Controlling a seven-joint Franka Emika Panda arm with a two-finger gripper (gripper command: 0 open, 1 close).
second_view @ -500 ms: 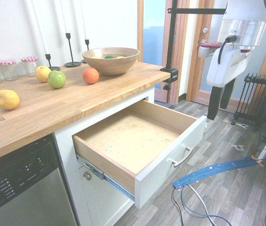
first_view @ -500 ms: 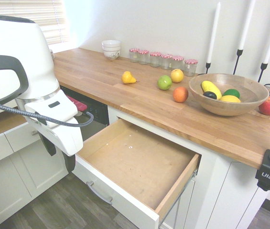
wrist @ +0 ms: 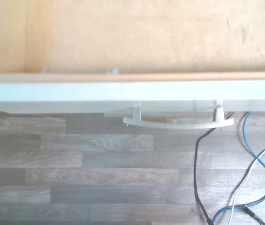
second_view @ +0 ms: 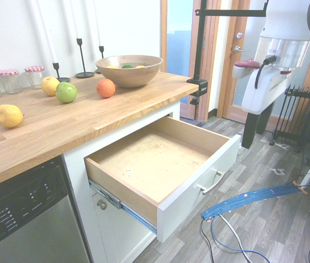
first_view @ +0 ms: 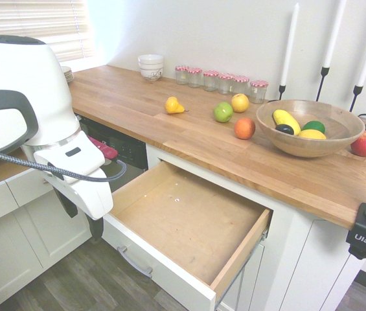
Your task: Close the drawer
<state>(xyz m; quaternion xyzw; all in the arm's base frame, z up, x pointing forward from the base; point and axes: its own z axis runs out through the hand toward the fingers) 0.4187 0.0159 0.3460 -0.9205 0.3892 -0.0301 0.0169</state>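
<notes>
The drawer (second_view: 160,164) had a white front and pale brown wooden inside. The table (first_view: 170,129) was warm striped wood. Jars (first_view: 221,81) wore red checked lids. The floor (wrist: 99,187) was grey wood-grain.

Drawer (second_view: 160,164) stands pulled fully out from the cabinet, its wooden inside bare. Handle (second_view: 212,183) projects from the white front over the floor (second_view: 264,230). Gripper (second_view: 256,123) hangs fingers spread, at 2 o'clock from the handle in the second exterior view, apart from the front. Open floor lies between them. Worktop (second_view: 61,129) overhangs the drawer's rear.
</notes>
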